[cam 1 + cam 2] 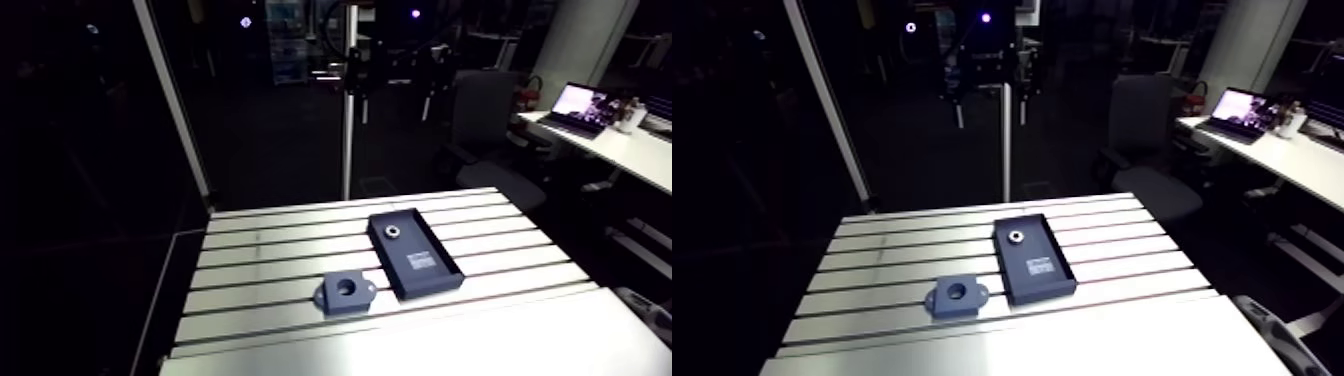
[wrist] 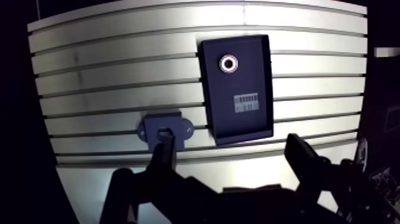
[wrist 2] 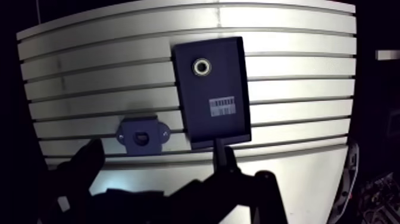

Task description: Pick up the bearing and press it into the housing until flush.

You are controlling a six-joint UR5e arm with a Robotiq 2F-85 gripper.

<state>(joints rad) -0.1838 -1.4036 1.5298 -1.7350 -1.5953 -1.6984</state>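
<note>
A small metal ring, the bearing [image 2: 228, 64], lies at the far end of a dark shallow tray [image 2: 225, 119]. The dark housing [image 1: 346, 290], a block with a round bore and two side ears, sits on the slotted table [image 1: 260, 262] beside the tray's near end. In the wrist view my gripper [image 2: 230, 143] hangs high above the table, open, with nothing between its fingers. One fingertip [image 2: 165, 142] overlaps the housing's near edge. The gripper shows at the top of the arm view.
A white label [image 2: 247, 101] is stuck inside the tray near its middle. The table's near strip [image 1: 420, 345] is smooth plate without slots. A pole [image 1: 348, 130] stands beyond the far edge. The floor to the left of the table is dark.
</note>
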